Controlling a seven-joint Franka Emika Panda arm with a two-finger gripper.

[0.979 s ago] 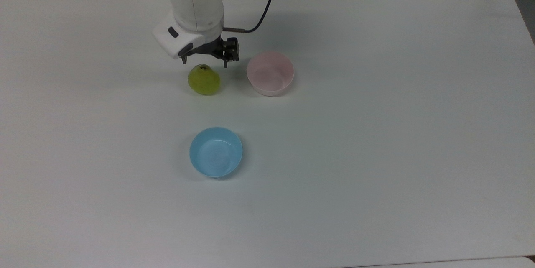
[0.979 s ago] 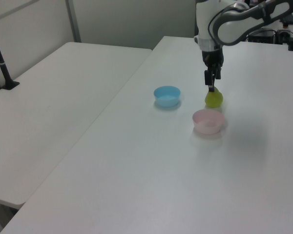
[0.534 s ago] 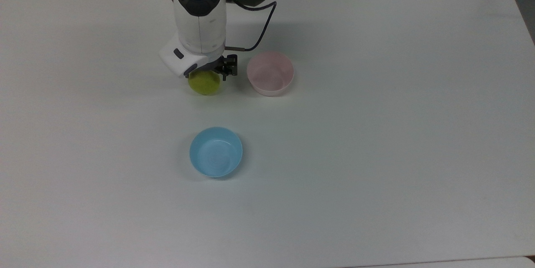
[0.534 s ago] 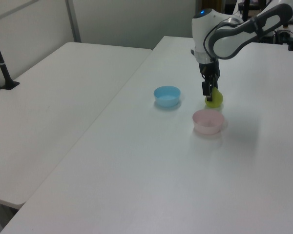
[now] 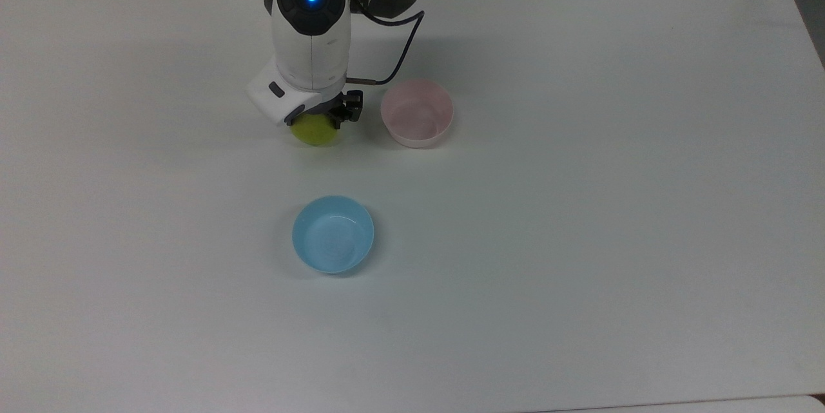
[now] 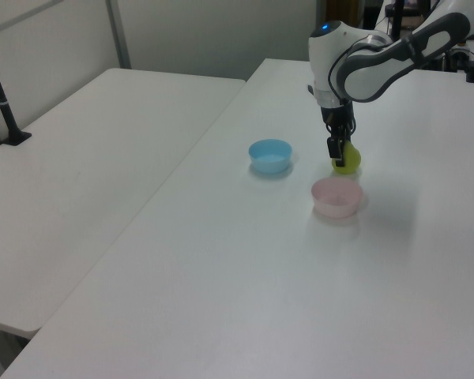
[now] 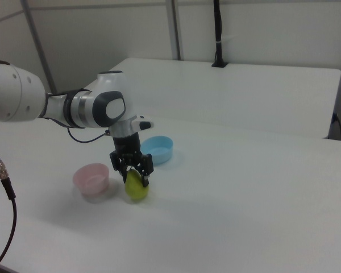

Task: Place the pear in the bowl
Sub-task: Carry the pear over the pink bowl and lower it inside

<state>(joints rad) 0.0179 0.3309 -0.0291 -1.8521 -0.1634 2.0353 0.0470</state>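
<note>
The pear (image 7: 136,186) stands on the white tabletop (image 5: 580,207), a little left of centre in the right view's lower half. Its long axis runs close to vertical, broad end down on the surface and narrow end up, with the top leaning slightly toward the right view's left. In the top view only its rounded lower edge (image 5: 314,133) peeks out below the arm's white wrist, in the upper middle of the frame.

The pincer (image 7: 134,177) comes down over the pear from above, its two dark fingers (image 7: 145,175) closed on the fruit's narrow upper part, one on each side. The fingers are clamped on the fruit, and the pear's base rests on the tabletop. In the left view the pincer (image 6: 337,154) hangs at the pear (image 6: 347,161) in the upper right of the frame.

The bowl (image 5: 416,113), pale pink, sits near the pear, just to the top view's right of it and apart from it. A light blue bowl (image 5: 332,234) lies well below both in the top view, near the frame's centre.
</note>
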